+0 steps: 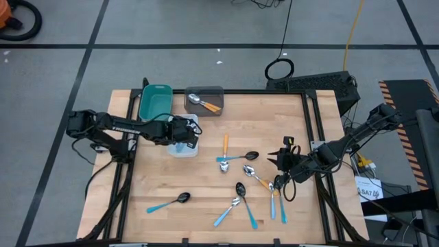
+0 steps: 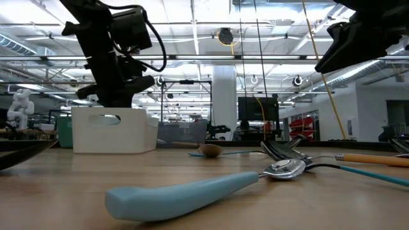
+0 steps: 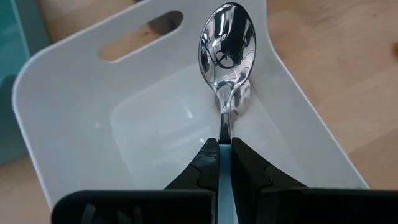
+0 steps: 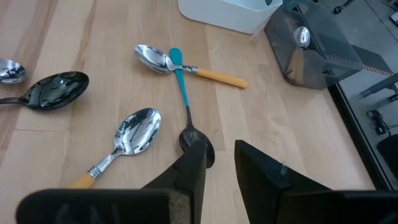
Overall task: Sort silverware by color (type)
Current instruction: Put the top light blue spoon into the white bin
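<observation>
**Silver spoon held over the white tray**

Silver-bowled spoon (image 3: 225, 46) with a light-blue handle is pinched by the left gripper (image 3: 224, 163), fingers pressed together on the thin handle, above the white tray (image 1: 184, 146) on the wooden worktop (image 1: 206, 192). No writing can be read on these things. The right gripper (image 4: 219, 163) is partly spread and holds nothing, over the black-bowled spoon (image 4: 186, 106) among the other spoons (image 1: 247, 182).

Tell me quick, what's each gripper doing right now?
Left gripper: shut on the light-blue-handled spoon with a shiny silver bowl, over the white plastic tray.
Right gripper: open, empty, above the wooden table.
</observation>
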`<control>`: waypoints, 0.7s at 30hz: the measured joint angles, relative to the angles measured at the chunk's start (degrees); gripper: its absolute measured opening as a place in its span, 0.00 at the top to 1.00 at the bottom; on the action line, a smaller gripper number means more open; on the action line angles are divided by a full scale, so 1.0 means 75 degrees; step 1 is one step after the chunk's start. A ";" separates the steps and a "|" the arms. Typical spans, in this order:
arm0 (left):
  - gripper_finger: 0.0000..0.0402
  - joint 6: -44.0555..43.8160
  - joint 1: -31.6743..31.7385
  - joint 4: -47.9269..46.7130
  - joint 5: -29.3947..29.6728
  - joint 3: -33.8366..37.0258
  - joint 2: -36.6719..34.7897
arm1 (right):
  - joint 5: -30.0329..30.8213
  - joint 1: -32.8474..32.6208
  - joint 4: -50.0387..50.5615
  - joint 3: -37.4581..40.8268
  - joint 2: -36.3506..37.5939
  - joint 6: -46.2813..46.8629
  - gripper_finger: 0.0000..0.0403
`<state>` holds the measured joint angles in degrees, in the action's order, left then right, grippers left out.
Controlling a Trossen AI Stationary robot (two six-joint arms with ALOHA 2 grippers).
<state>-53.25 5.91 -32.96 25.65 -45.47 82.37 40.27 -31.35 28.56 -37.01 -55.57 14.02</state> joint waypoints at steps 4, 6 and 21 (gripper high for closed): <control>0.96 -0.0003 0.0003 -0.0012 -0.0058 0.0000 0.0195 | 0.0006 0.0000 0.0000 0.0000 0.0000 -0.0023 0.80; 0.96 -0.0040 0.0003 0.0075 -0.0094 -0.0008 0.0283 | 0.0012 0.0000 0.0000 0.0000 -0.0001 -0.0023 0.80; 0.91 -0.0125 0.0003 0.0034 -0.0332 -0.0006 0.0638 | 0.0015 0.0003 -0.0003 0.0000 -0.0003 -0.0025 0.80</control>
<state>-54.19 5.93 -32.71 23.16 -45.52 87.15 40.38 -31.33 28.53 -37.01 -55.59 13.83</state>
